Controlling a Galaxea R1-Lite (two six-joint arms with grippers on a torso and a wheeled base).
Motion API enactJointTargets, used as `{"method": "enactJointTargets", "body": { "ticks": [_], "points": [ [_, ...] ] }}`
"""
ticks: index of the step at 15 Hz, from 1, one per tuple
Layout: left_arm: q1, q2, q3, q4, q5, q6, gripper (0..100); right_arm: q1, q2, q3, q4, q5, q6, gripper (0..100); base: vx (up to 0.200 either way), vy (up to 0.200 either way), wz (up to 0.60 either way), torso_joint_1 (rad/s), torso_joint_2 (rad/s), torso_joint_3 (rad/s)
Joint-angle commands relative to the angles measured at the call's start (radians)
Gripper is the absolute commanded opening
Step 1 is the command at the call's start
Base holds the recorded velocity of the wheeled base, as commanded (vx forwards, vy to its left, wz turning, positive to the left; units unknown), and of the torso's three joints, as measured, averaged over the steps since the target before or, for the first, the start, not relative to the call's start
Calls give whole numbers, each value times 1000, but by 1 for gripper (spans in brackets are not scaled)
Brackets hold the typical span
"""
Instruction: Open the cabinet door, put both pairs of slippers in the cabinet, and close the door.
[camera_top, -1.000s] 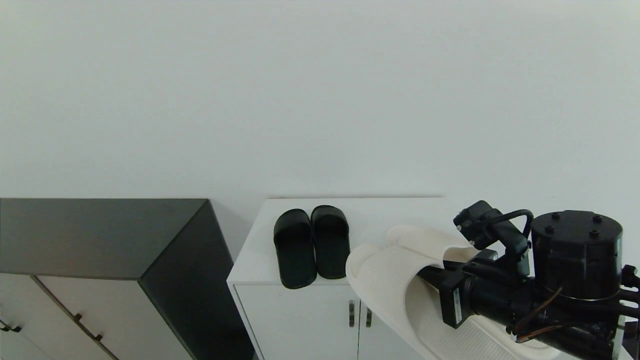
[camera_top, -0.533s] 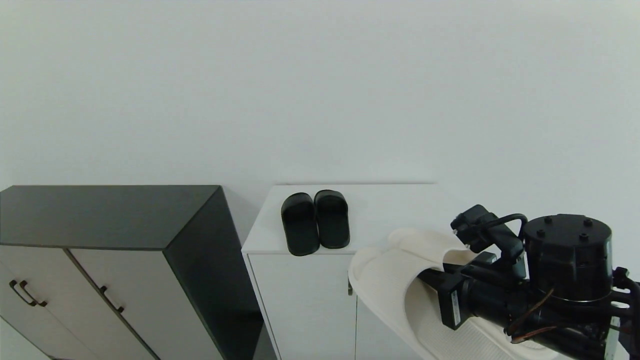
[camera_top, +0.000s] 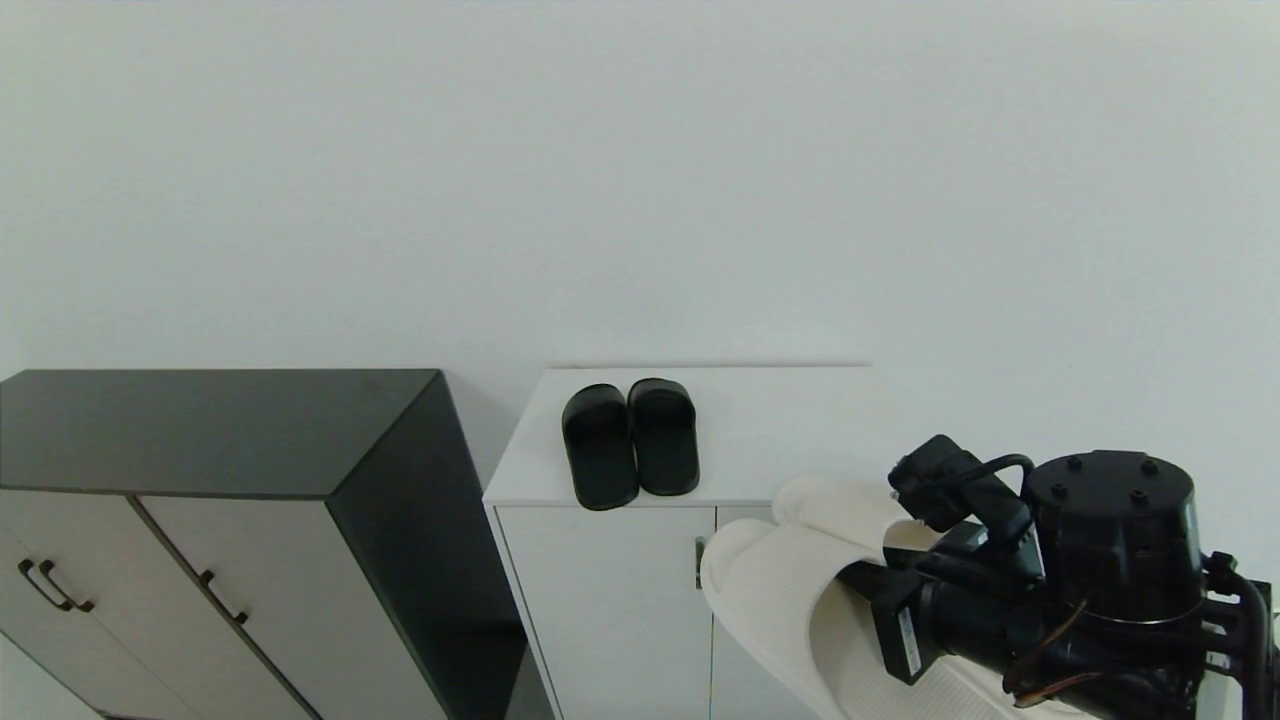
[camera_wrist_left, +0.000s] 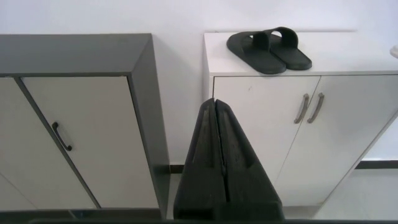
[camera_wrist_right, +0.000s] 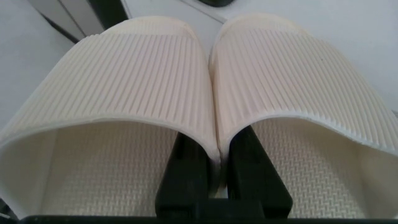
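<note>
A pair of black slippers (camera_top: 630, 442) (camera_wrist_left: 268, 48) lies side by side on top of the white cabinet (camera_top: 780, 430) (camera_wrist_left: 354, 46). Its two doors (camera_top: 605, 610) are closed, with paired handles (camera_wrist_left: 309, 107) at the middle seam. My right gripper (camera_top: 862, 577) (camera_wrist_right: 214, 163) is shut on a pair of cream ribbed slippers (camera_top: 790, 590) (camera_wrist_right: 211, 93). It pinches their inner sides together in front of the right door. My left gripper (camera_wrist_left: 216, 107) hangs low before the gap between the two cabinets, shut and empty.
A dark grey cabinet (camera_top: 220, 430) (camera_wrist_left: 74, 56) with pale doors and black handles (camera_top: 45, 587) stands to the left of the white one. A narrow gap separates them. A plain white wall runs behind both.
The whole head view shifted between the first two frames, so the camera moved. Since then my right arm has sunk a little with the cream slippers in its grip.
</note>
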Motion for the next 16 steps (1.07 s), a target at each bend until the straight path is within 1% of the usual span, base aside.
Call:
{"method": "enactJointTargets", "body": {
  "ticks": [1,9,16],
  "points": [
    [0,1,0,0,0,0,0,0,4,2,-2,0,0,0,0,0,0,0,0,0],
    [0,1,0,0,0,0,0,0,3,13,-4,0,0,0,0,0,0,-9,17,13],
    [0,1,0,0,2,-2,0,0,0,16,-4,0,0,0,0,0,0,-145,331,175]
  ]
}}
